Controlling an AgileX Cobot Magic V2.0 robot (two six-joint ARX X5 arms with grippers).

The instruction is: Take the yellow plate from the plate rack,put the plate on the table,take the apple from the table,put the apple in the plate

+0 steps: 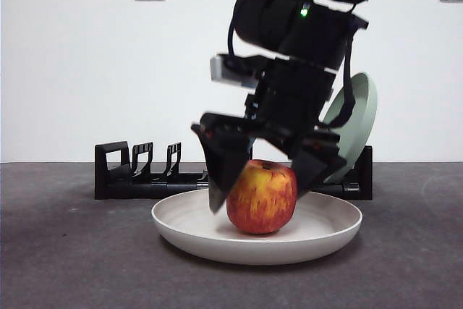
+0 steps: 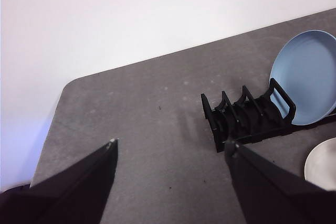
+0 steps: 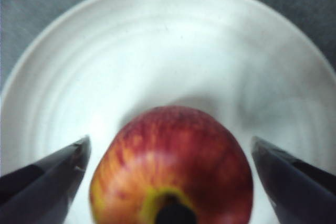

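The red-and-yellow apple (image 1: 262, 197) sits in the middle of the cream plate (image 1: 188, 223), which lies flat on the dark grey table (image 1: 65, 251) in front of the black plate rack (image 1: 123, 175). My right gripper (image 1: 264, 182) hangs over the apple, open, one jaw on each side and apart from it. The right wrist view shows the apple (image 3: 170, 166) on the plate (image 3: 173, 40) between the spread jaws. My left gripper (image 2: 170, 148) is open and empty, above the table, away from the rack (image 2: 241, 116); the plate's edge (image 2: 323, 166) shows.
A sage green plate (image 1: 358, 117) leans in the rack's right end. A light blue plate (image 2: 307, 74) stands in the rack in the left wrist view. The table's rounded far corner (image 2: 73, 85) meets the white wall.
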